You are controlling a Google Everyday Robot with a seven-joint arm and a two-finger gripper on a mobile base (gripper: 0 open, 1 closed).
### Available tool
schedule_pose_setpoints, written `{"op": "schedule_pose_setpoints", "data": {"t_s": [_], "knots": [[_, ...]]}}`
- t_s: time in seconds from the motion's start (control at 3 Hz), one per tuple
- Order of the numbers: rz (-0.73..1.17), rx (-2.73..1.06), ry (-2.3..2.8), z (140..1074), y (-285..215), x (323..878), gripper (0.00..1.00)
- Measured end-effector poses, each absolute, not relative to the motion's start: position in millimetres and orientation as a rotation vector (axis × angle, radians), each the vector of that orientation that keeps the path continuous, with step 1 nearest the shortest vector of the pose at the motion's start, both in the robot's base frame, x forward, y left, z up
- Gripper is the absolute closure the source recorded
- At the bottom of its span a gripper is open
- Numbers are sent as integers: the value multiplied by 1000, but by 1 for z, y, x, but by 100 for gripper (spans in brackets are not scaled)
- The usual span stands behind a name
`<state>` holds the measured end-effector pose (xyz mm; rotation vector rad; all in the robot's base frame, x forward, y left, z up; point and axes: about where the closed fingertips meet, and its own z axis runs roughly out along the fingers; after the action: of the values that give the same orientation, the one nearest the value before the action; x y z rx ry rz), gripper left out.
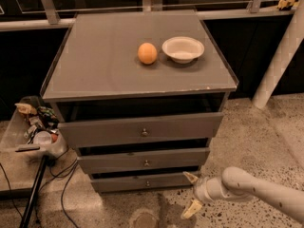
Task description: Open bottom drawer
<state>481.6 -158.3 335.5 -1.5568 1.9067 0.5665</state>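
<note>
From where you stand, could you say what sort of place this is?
Probably a robot test lab: grey drawer cabinet, clutter bin with cables, end effector low beside the bottom drawer.

Speckled terrazzo floor (259, 132), white pillar (280, 61), dark wall (23, 65) behind.

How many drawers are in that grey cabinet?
3, stacked: top drawer, middle drawer, bottom drawer. The open claw hovers by the bottom one's right end.

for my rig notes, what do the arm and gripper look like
The arm is a whitish tube, thicker at the wrist. The gripper, low at the right end of the bottom drawer, has two cream tapered fingers. No cables show.
</note>
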Motion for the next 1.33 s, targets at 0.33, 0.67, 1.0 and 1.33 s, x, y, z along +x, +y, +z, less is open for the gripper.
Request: {"op": "schedule_pose_setpoints", "data": {"t_s": [0.33,0.67,1.0,1.33], "knots": [[596,-1505,1865,303,-160,485,0],[596,-1506,1866,302,-159,485,0],[617,-1494,1866,289,-156,493,0],[643,-1478,1890,266,-155,502,0]]}}
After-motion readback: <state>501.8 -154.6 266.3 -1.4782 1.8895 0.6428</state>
